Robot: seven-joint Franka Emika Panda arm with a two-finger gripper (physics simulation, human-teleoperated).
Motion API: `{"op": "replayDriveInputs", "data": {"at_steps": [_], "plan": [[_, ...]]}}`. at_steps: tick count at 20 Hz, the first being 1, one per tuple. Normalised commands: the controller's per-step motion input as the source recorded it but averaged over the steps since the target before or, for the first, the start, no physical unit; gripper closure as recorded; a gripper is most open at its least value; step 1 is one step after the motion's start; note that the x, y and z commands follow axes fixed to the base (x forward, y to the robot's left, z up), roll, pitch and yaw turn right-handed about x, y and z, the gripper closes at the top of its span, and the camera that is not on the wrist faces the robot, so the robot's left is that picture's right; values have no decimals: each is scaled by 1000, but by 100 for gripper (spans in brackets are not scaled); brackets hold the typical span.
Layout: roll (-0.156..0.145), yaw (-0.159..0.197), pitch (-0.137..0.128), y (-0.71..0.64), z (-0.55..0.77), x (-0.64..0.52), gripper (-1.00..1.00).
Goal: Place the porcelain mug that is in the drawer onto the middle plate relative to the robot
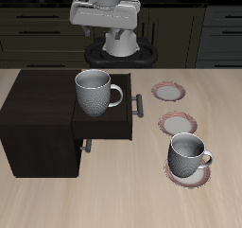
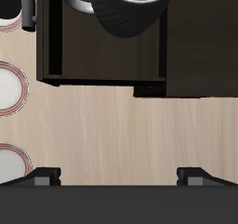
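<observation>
Porcelain mug (image 1: 95,92) in open drawer (image 1: 104,128) | mid plate (image 1: 177,124) bare | gripper (image 2: 118,177) fingers spread, holding nothing

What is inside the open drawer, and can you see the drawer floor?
The porcelain mug stands upright inside the drawer, its handle toward the plates. It looks empty. The drawer floor under the mug is covered; nothing else is visible in the drawer.

The exterior view shows 2 grey speckled mugs: the porcelain mug (image 1: 95,92) in the drawer (image 1: 112,126), and a second mug (image 1: 187,155) sitting on a plate. There are 3 small plates with reddish-brown rims: the middle plate (image 1: 178,124), a far plate (image 1: 169,91) and a near plate (image 1: 188,174) under the second mug. There is 1 dark cabinet (image 1: 38,128) with 1 open drawer.
</observation>
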Motion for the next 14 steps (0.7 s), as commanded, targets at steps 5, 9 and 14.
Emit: {"op": "replayDriveInputs", "data": {"at_steps": [5, 9, 14], "plan": [[-30, -9, 7, -220, 197, 229, -100], [-40, -14, -16, -157, 299, 194, -100], [13, 47, -16, 116, 197, 151, -100]]}}
